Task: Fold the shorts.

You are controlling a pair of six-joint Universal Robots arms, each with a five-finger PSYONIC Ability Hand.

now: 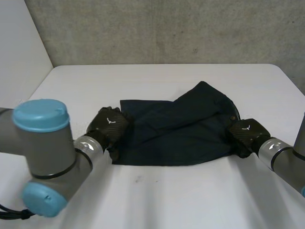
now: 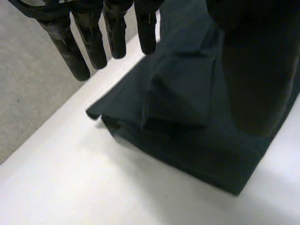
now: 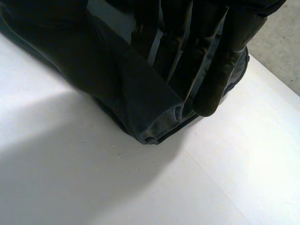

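Dark navy shorts (image 1: 176, 129) lie crumpled on the white table (image 1: 167, 195), partly doubled over. My left hand (image 1: 108, 125) is moving above the shorts' left edge. In the left wrist view its fingers (image 2: 93, 42) are straight and spread above a corner of the shorts (image 2: 187, 93), holding nothing. My right hand (image 1: 245, 131) is at the shorts' right edge. In the right wrist view its fingers (image 3: 225, 61) are closed down on a bunched fold of the cloth (image 3: 136, 93), pinching it.
A grey wall runs behind the table's far edge. Bare white tabletop lies in front of the shorts and to both sides. The left arm's elbow (image 1: 43, 157) stands large at the near left.
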